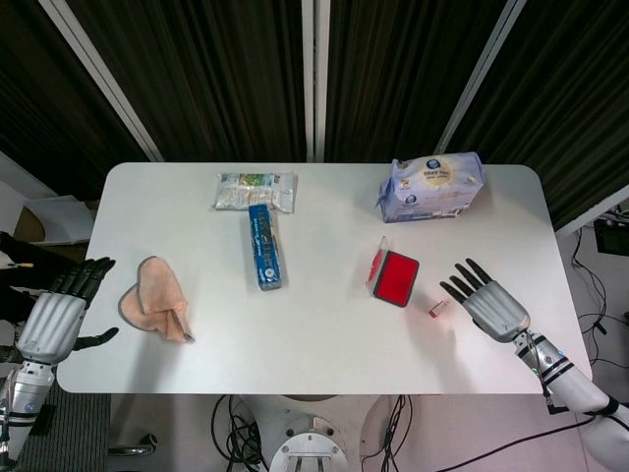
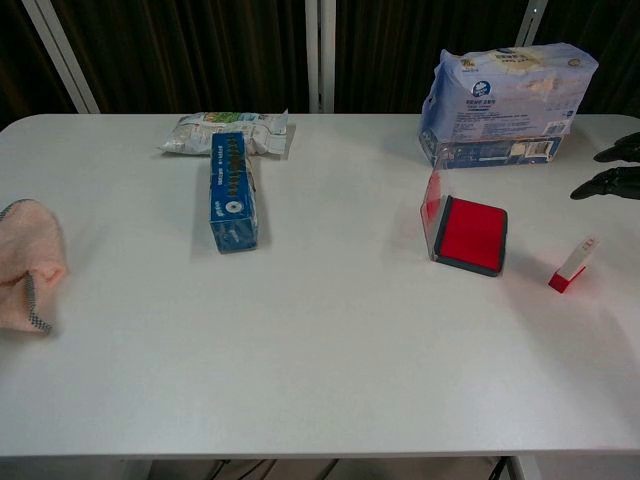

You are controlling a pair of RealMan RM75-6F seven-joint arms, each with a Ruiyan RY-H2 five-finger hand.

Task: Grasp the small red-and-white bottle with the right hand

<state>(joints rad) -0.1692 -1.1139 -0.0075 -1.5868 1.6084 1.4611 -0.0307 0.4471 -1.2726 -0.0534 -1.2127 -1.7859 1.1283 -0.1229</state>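
The small red-and-white bottle [image 1: 439, 308] [image 2: 574, 265] lies on its side on the white table, right of the red case. My right hand [image 1: 488, 305] hovers just to the bottle's right with fingers spread and nothing in it; its dark fingertips [image 2: 612, 168] show at the right edge of the chest view. My left hand [image 1: 61, 310] hangs off the table's left edge, fingers apart and holding nothing.
A red case with an open clear lid [image 1: 394, 276] lies left of the bottle. A blue-white tissue pack [image 1: 432, 186] stands at the back right. A blue box [image 1: 263, 246], a snack bag [image 1: 255, 191] and a pink cloth [image 1: 157, 297] lie on the left half.
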